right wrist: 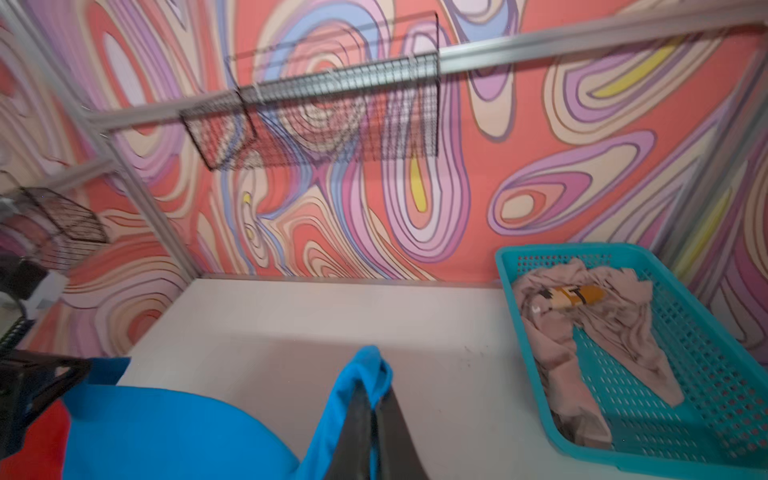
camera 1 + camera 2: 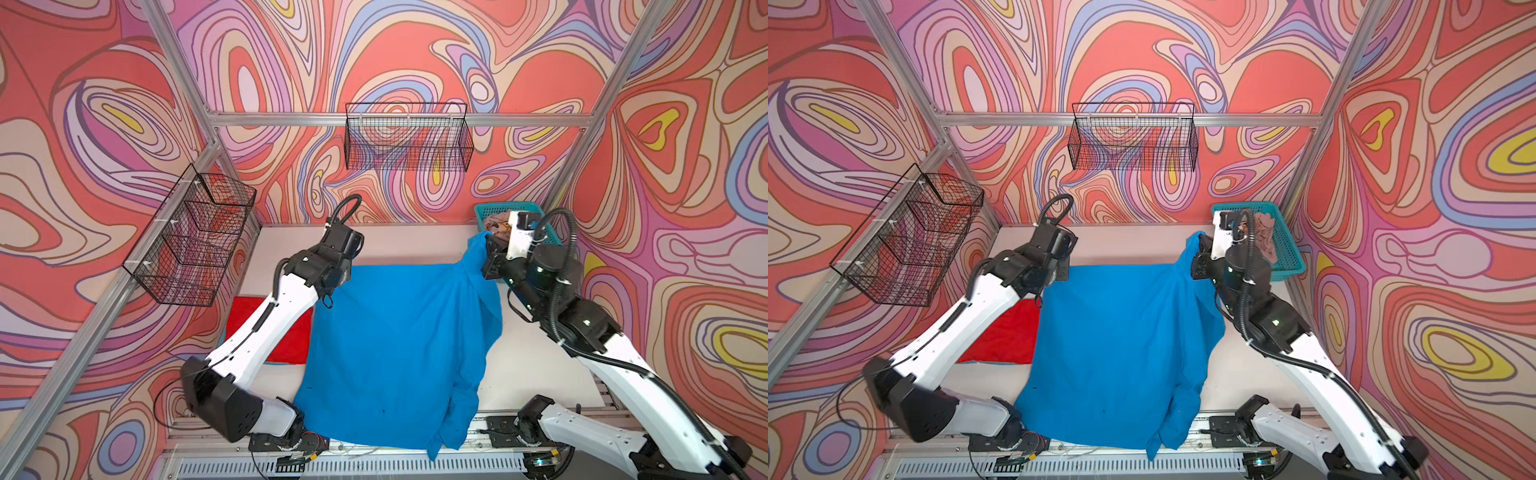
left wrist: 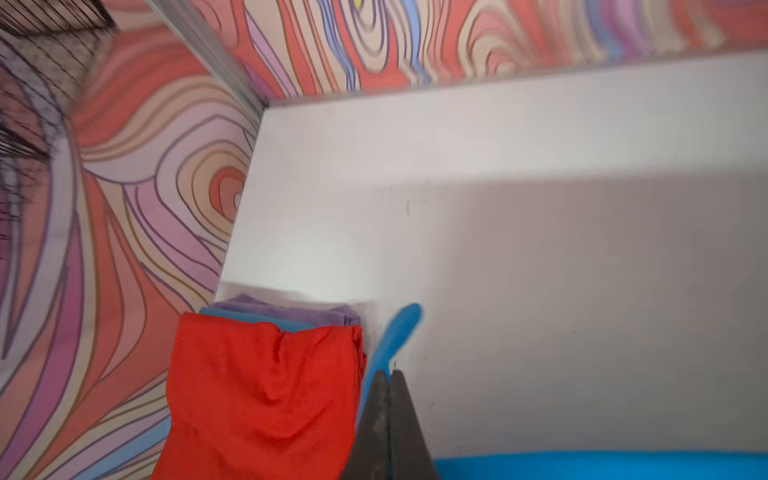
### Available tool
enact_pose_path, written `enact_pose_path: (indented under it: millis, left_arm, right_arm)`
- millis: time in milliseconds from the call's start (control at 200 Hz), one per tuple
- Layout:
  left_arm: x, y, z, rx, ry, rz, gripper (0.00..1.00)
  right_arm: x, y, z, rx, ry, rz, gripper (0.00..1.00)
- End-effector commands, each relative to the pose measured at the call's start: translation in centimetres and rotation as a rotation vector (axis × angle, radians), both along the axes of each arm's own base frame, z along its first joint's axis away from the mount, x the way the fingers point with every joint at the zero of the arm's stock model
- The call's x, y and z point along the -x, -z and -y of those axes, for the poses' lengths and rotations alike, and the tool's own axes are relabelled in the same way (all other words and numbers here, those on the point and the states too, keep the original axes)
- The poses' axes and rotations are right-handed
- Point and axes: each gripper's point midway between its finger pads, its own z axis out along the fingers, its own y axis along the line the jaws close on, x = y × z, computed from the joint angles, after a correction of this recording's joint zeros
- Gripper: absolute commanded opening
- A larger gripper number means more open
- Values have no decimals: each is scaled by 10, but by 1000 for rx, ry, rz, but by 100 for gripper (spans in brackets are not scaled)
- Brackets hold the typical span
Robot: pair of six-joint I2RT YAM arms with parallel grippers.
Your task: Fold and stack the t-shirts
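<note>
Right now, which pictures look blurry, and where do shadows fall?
Both top views are sharp, the blue t-shirt evenly lit; the left wrist view smears the wall and shows a soft shadow across the white table; the right wrist view blurs the wire basket.

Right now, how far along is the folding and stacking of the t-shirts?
Done: the red t-shirt lies folded at the left of the table. In hand: the left gripper and the right gripper are shut on the far corners of the blue t-shirt, which is spread out, unfolded. Left: the beige-pink t-shirt lies crumpled in the turquoise basket.
</note>
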Motion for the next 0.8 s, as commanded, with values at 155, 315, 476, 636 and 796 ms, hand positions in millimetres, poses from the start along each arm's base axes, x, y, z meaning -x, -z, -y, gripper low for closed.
enact_pose_path:
  millis: [155, 315, 476, 636, 796]
  left_arm:
    - [-76, 98, -6, -13, -107, -167, 0]
    - [-115, 137, -13, -80, -126, -233, 0]
    - [-149, 147, -26, -80, -137, -230, 0]
    - [-179, 158, -28, -128, -125, -260, 0]
    - [-198, 170, -32, -92, -127, -255, 0]
  right_arm:
    - [-101, 104, 56, -222, 64, -151, 0]
    - [-149, 167, 61, -214, 146, -295, 0]
    - [-189, 189, 58, -188, 163, -334, 0]
    - [-225, 229, 61, -129, 199, -410, 0]
    - [-249, 255, 63, -78, 214, -452, 0]
